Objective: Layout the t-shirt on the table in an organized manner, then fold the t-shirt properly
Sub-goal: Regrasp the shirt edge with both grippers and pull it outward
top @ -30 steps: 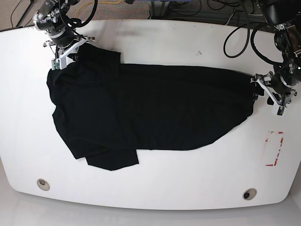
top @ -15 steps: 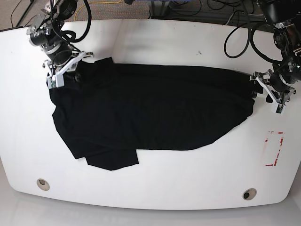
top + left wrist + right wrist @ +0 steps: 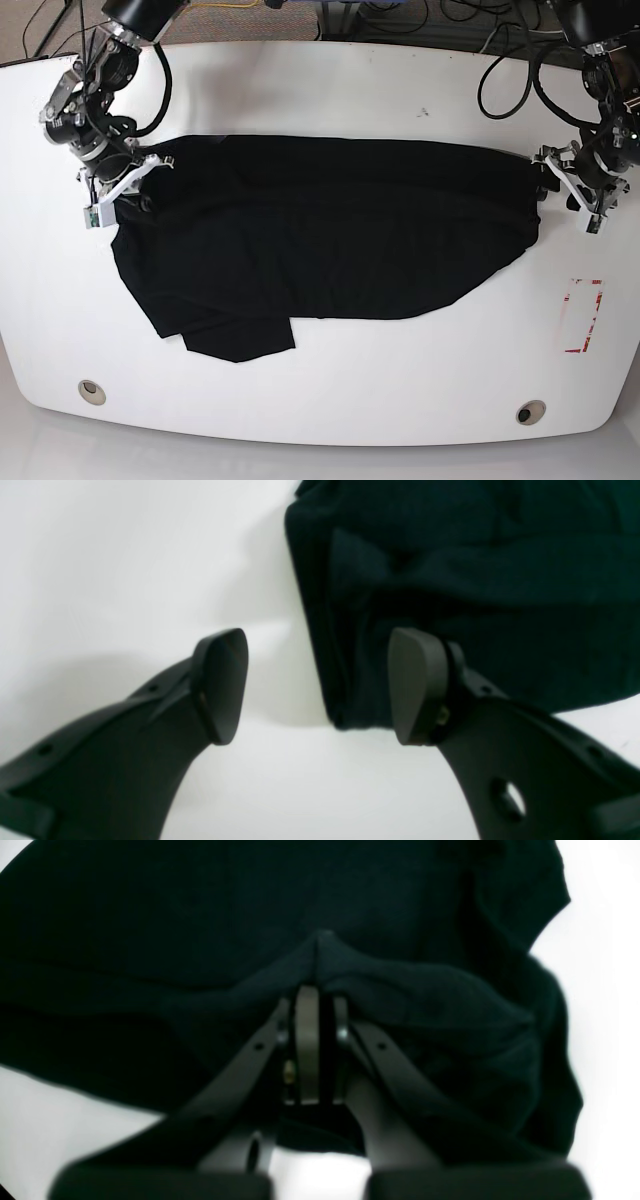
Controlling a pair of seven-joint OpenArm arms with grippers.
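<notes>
- Base view: the t-shirt (image 3: 330, 235) is shown spread dark across the middle of the table (image 3: 330, 90), its long axis running left to right, with a folded flap at the near left.
- The right gripper (image 3: 118, 182) is seen at the shirt's far-left corner, which appears drawn up slightly where it is held.
- Right wrist view: the fingers (image 3: 307, 1040) are pressed together, with a ridge of cloth clamped between them; the shirt (image 3: 250, 915) lies beyond and around them.
- The left gripper (image 3: 578, 188) is placed at the shirt's right end, just beside its edge.
- Left wrist view: the fingers (image 3: 417, 685) are held wide apart with nothing between them; one pad is over the cloth, the other over bare table (image 3: 125, 555), and the shirt's corner (image 3: 350, 700) lies ahead, close to the gap.
- Judgement: the shirt's right edge is nearest the left gripper, so a short advance and a closing would be needed before the shirt can be stretched along its long axis.
</notes>
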